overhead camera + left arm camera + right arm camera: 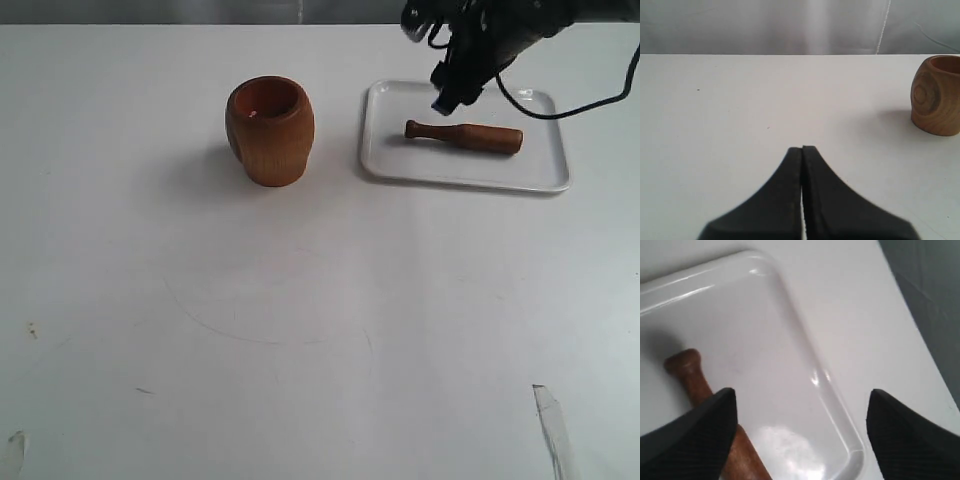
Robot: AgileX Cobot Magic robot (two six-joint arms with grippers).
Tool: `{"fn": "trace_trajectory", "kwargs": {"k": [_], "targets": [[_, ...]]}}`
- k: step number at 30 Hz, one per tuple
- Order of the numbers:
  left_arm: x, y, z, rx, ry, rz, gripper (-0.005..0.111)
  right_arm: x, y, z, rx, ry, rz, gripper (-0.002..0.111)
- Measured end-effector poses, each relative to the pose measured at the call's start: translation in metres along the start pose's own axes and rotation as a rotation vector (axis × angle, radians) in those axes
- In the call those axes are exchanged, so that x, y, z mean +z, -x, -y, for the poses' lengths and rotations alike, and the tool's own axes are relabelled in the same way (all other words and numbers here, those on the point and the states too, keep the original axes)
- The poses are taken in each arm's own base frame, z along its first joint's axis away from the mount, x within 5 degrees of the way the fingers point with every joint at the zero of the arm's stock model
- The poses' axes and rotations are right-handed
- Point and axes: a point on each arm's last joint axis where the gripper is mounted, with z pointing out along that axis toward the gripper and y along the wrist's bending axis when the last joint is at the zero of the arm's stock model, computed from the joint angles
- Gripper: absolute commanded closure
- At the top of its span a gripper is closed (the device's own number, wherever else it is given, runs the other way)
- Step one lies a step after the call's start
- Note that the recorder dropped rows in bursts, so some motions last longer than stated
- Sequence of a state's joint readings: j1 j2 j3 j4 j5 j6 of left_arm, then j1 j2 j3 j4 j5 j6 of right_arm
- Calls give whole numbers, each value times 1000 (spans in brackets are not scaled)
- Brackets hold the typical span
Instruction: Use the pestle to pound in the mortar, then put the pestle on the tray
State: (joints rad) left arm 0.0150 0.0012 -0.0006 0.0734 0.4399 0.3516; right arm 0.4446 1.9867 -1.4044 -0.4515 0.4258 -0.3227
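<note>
A matte white tabletop [300, 330] fills the exterior view, marked by a faint curved scuff [230, 330] below centre and a few small specks. In the left wrist view a pale grey draped backdrop [765, 25] rises behind the table's far edge. In the upper centre-left of the exterior frame stands the barrel-shaped orange-brown wooden mortar [269, 130], upright and smooth, with ringed grain and a reddish hollow. To its right, well apart, lies the flat glossy white rectangular tray [390, 160] with rounded corners and a low rim. The slim dark brown wooden pestle [465, 136] lies lengthwise on it, knob end toward the mortar. The right gripper [455, 98] hangs above the tray's upper-left part, its black fingers spread wide with nothing between them. The left gripper [802, 150] has its black fingers pressed together, empty, over bare tabletop.
</note>
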Motion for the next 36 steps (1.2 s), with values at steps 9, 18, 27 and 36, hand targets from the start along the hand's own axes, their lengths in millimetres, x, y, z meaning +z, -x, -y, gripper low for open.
{"fn": "trace_trajectory", "kwargs": {"k": [9,18,27,36], "targets": [[0,0,0,0,0,0,107,-77,-21,65,468,-337,22,94],[0,0,0,0,0,0,107,-165,-66,53,532,-339,375,108],[0,0,0,0,0,0,107,-258,-88,-1,390,-306,815,108],[0,0,0,0,0,0,107,-324,-123,-68,424,-223,1159,108]]}}
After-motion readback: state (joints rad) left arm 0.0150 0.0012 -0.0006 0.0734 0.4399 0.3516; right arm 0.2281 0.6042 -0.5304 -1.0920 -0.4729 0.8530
